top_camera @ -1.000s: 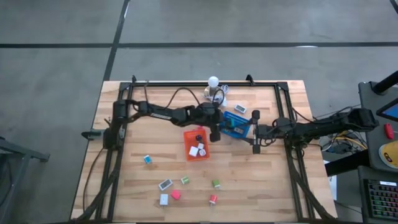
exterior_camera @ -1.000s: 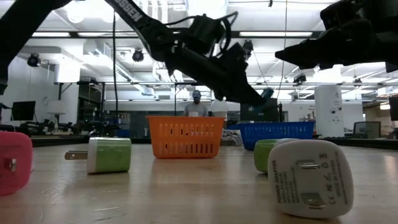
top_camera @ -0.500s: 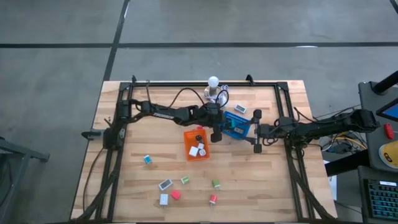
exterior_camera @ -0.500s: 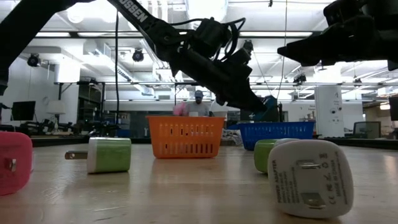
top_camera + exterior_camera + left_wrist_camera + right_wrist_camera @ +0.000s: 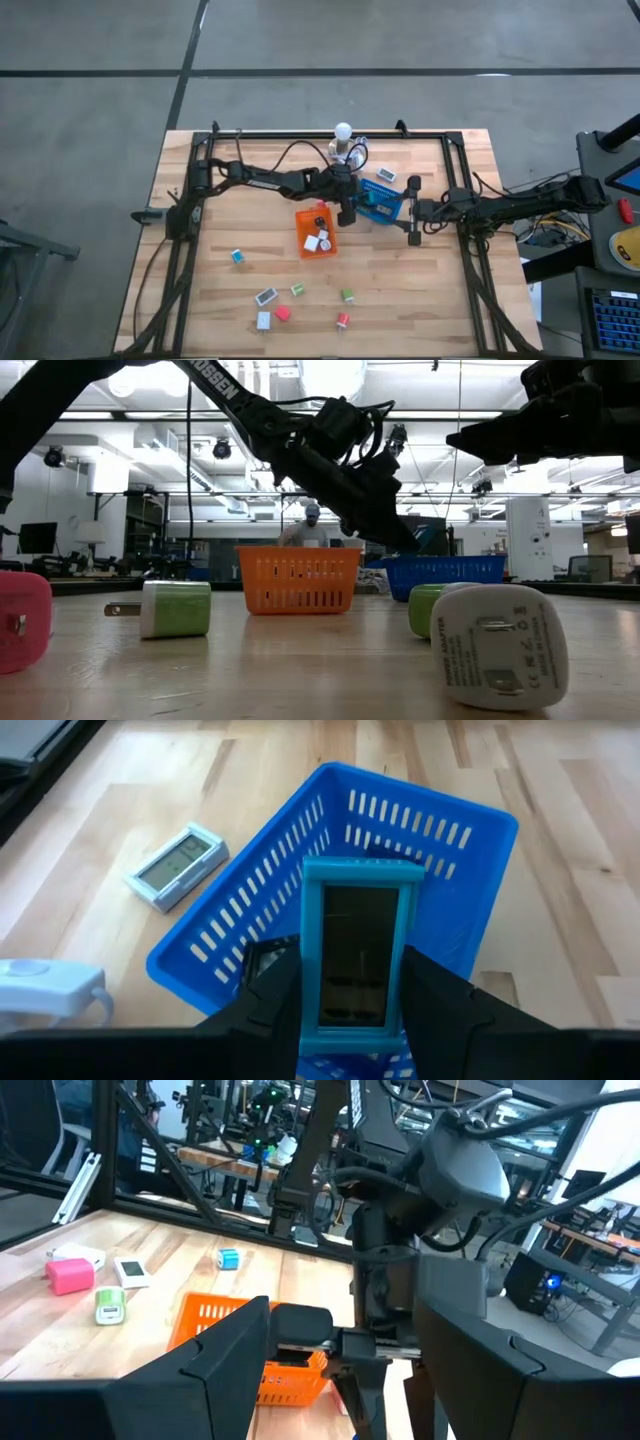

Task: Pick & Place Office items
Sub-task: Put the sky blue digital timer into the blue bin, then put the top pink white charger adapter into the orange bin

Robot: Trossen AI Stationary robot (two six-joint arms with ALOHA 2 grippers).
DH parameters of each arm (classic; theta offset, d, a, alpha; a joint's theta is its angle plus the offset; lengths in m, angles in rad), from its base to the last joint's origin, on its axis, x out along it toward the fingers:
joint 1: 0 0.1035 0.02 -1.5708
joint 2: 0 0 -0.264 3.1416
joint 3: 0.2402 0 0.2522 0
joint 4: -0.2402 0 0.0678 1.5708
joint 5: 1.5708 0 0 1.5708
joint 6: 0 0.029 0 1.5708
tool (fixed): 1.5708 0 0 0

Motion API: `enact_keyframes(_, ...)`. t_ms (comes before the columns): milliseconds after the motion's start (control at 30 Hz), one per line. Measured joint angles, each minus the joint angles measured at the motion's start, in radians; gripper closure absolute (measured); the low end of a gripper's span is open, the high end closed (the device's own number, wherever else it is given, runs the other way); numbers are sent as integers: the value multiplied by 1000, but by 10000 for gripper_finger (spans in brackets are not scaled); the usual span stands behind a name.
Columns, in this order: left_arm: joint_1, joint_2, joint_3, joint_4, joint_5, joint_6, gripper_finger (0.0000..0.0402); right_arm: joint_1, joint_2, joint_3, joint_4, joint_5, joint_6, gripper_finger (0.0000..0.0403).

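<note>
My left gripper (image 5: pixel 348 207) (image 5: pixel 357 1020) reaches in from the table's left and hangs over the blue tray (image 5: pixel 380 203) (image 5: pixel 420 850), shut on a teal-framed piece with a dark face (image 5: pixel 360 955). In the low view the left gripper (image 5: pixel 412 540) sits just above the blue tray's rim (image 5: pixel 445 568). My right gripper (image 5: pixel 412 212) (image 5: pixel 340 1330) waits open beside the blue tray's right side. The orange tray (image 5: pixel 317 232) (image 5: pixel 298 578) holds several small pieces. Other office items lie on the near half of the table: teal (image 5: pixel 237 256), green (image 5: pixel 347 295), pink (image 5: pixel 283 313), white (image 5: pixel 263 320). My left gripper pinches the teal-framed piece between its two fingers (image 5: pixel 270 1005), one on each long side near the lower end (image 5: pixel 358 1025). The fingers slant down from the table's left. The piece is lifted clear above the blue tray, its dark face toward the wrist camera.
A white clock (image 5: pixel 385 175) (image 5: pixel 178 868) lies on the table behind the blue tray. The white bulb cluster with cables (image 5: pixel 343 135) stands near the far edge. A black frame rail runs along the table's sides. A person (image 5: pixel 310 525) stands in the room beyond.
My left gripper has come down toward the blue tray, carrying the teal-framed piece lower until it is just above the tray's rim. Its hold has stayed shut.
</note>
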Motion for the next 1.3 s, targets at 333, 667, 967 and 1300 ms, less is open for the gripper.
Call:
enact_keyframes(333,-1,19,0,-14,0,-18,270,-1,0,0,1,0,0,161)
enact_keyframes(667,-1,19,0,-18,0,-22,229,0,0,0,1,7,0,161)
enact_keyframes(967,-1,18,0,-11,0,-13,159,0,0,0,1,16,0,161)
enact_keyframes(1300,-18,-35,-4,39,8,90,155,0,0,0,-4,18,18,161)
